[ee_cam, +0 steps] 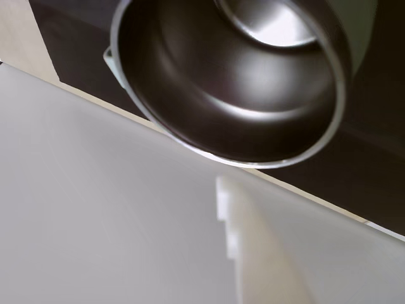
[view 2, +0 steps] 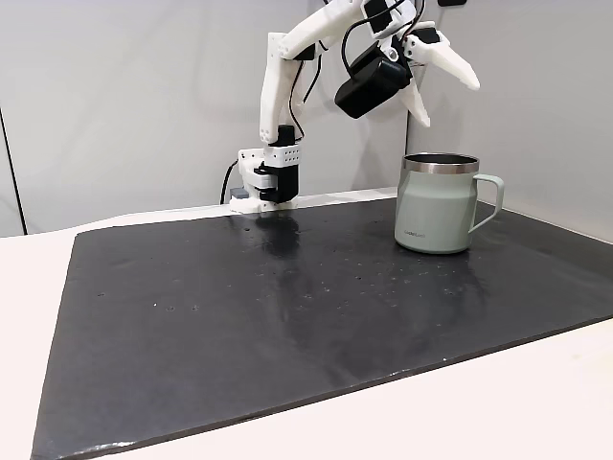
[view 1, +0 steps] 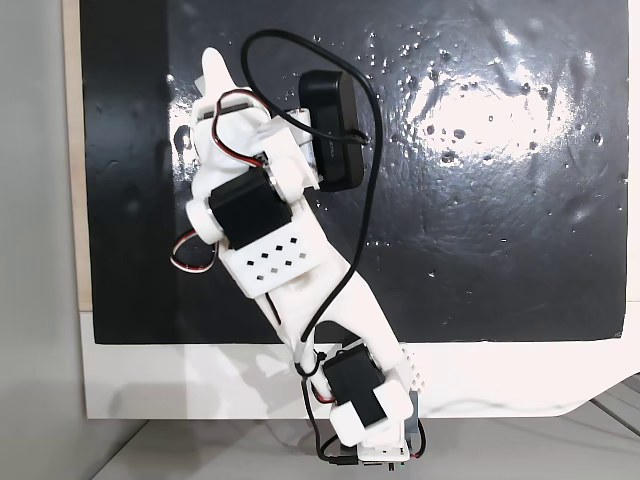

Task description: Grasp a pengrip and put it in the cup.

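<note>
Side fixed view, near to far: black mat covers the table, front part bare. Cup stands upright on the mat at right, handle pointing right, pale green-grey body with a silvery rim. Arm base sits at the far mat edge, left of the cup. Arm reaches up and right; gripper hangs above the cup, apart from it, fingers spread wide, nothing seen between them. Top-down fixed view: arm stretches over the mat's left part, one white finger at the top. Wrist view: cup seen from above, dark metal inside with a bright patch at the bottom, blurred. Pengrip: can't tell where it is.
</note>
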{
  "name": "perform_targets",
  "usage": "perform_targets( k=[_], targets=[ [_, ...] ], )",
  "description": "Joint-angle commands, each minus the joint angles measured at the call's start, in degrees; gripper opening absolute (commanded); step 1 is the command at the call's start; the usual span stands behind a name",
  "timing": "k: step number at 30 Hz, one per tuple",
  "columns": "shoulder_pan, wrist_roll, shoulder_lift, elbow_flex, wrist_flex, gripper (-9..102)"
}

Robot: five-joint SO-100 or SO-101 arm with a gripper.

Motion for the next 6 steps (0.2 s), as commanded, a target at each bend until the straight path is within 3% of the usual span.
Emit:
perform_targets(
  k=[1, 6],
  targets=[
    [0.0, -1.0, 1.0, -6.4, 0.5, 39],
    [0.1, -1.0, 0.9, -6.3, 0.6, 39]
  ],
)
